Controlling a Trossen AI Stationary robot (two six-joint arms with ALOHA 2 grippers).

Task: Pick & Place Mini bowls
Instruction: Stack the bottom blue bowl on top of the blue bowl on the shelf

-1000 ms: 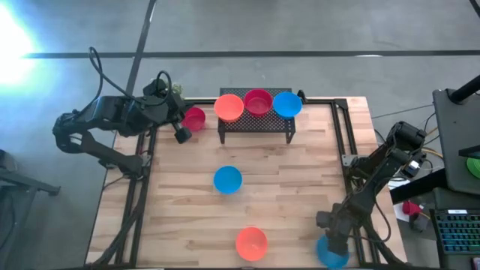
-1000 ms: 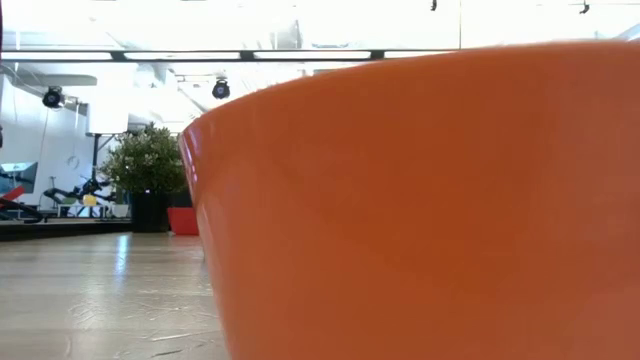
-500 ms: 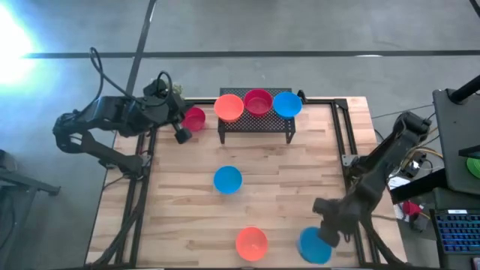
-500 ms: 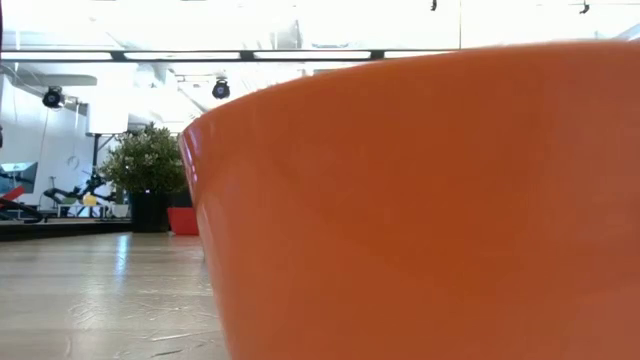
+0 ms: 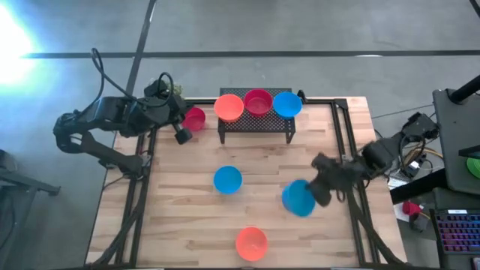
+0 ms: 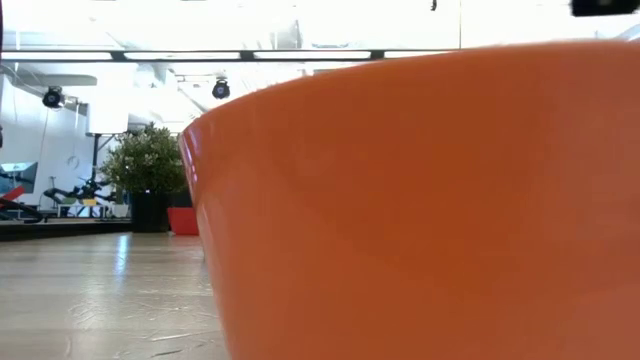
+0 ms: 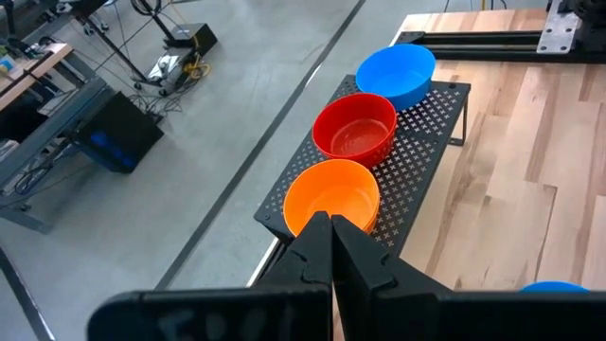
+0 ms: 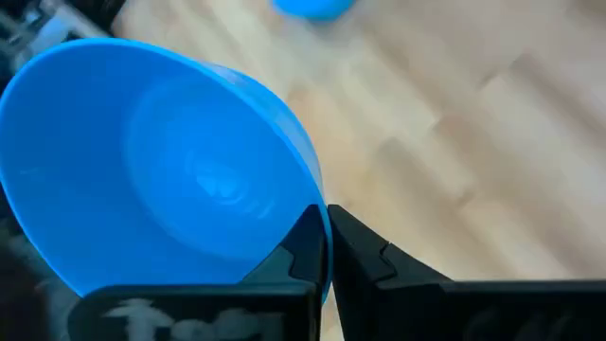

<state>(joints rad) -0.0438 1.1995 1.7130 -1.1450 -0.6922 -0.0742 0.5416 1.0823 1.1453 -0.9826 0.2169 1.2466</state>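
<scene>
Wood tabletop [image 5: 255, 161], grey concrete floor [image 5: 247, 30].

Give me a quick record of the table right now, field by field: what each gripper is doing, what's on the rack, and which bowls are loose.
right gripper: shut on carried blue bowl, above the table
left gripper: shut, empty, near the table's far left corner
rack: orange, red and blue bowls in a row
loose on table: blue bowl mid-table, orange bowl near edge
beside rack: red bowl
</scene>
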